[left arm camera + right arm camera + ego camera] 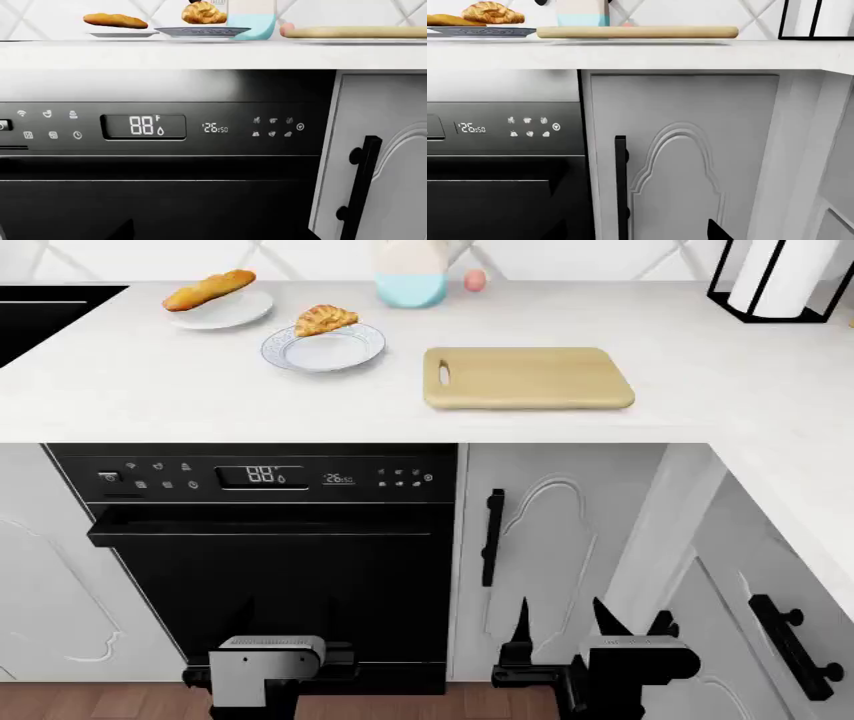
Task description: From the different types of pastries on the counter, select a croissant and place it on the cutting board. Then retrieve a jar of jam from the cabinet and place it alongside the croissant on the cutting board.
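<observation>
Nothing is picked yet: the croissant (324,319) sits upper left on the counter (160,390). Right gripper (558,625) hangs spread and empty; left gripper's (267,665) state cannot be told. Next, reach up.

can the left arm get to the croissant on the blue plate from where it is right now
Probably yes, after a lift. The left gripper hangs low before the dishwasher, below the counter edge. Nothing covers the croissant; it lies exposed on its plate.

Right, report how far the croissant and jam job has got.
Nothing done yet. The croissant lies on its blue-patterned plate, the cutting board is bare, no jar is visible. Left gripper and right gripper hang low, empty. Everything remains.
</observation>
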`<state>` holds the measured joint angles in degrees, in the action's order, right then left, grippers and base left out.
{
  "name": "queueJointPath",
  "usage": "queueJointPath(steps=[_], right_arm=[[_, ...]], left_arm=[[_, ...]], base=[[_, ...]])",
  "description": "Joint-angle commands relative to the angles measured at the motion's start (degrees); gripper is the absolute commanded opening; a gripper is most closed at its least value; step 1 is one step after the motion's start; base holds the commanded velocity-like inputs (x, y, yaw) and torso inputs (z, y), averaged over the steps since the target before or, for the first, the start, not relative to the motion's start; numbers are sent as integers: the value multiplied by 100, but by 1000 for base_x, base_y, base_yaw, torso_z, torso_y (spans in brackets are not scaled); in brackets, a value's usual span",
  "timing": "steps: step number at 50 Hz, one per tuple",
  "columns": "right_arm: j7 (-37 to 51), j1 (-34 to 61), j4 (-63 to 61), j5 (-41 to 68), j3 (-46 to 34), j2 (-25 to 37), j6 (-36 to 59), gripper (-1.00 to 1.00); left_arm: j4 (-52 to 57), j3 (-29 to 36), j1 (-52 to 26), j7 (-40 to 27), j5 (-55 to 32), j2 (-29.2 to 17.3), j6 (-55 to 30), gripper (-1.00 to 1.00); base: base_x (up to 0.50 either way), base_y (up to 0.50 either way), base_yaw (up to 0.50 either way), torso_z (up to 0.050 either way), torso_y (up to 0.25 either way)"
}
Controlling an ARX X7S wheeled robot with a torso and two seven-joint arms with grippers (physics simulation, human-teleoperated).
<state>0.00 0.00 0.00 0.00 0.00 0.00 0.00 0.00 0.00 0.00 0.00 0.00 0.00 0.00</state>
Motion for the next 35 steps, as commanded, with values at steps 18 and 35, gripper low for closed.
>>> queueJointPath(steps=[18,35], right_arm=[[292,355,-1109,292,-458,393,1116,100],[154,2061,-3352,1512,71,917,4646,100]], left_arm=[[2048,357,-492,-206,-331,-551,-1842,100],[3668,-190,-2098,67,-1165,-1132,-4364,100]], base=[[0,0,0,0,0],[0,0,0,44,0]])
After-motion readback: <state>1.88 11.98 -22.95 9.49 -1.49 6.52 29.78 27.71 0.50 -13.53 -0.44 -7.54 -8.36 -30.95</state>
